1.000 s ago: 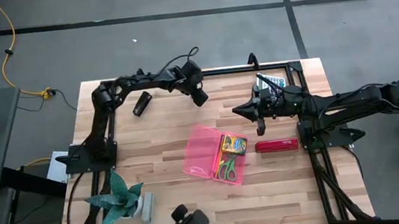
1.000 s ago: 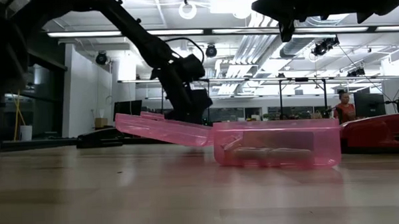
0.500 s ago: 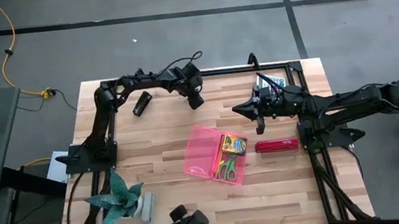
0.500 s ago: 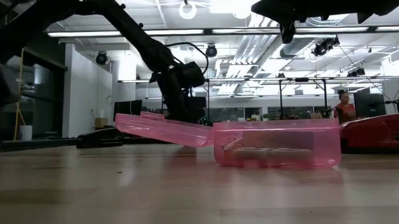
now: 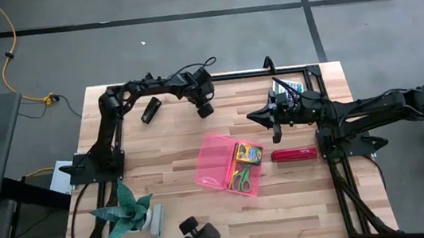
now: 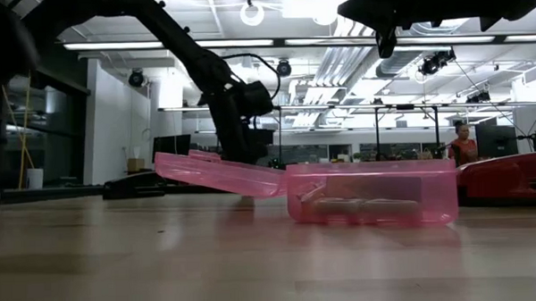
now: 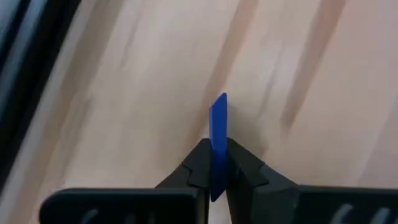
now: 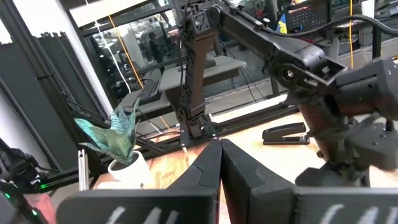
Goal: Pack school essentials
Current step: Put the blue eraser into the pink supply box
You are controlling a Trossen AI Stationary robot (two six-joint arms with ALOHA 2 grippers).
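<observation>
Nearest, at 6 o'clock, the pink case (image 5: pixel 229 165) lies open on the surface (image 5: pixel 167 212), with crayon box (image 5: pixel 248 154) and scissors (image 5: pixel 240 180) already inside. Just past it at 3 o'clock, the red stapler (image 5: pixel 294 154) lies outside the case. My right fingers (image 5: pixel 277 136) hang pressed together, holding nothing, above it. Farthest, at 12 o'clock, my left fingers (image 7: pixel 214 163) clamp a thin blue eraser (image 7: pixel 218 127). Over the last second that arm has moved down slightly, toward the surface. I judge the eraser's delivery is progressing.
</observation>
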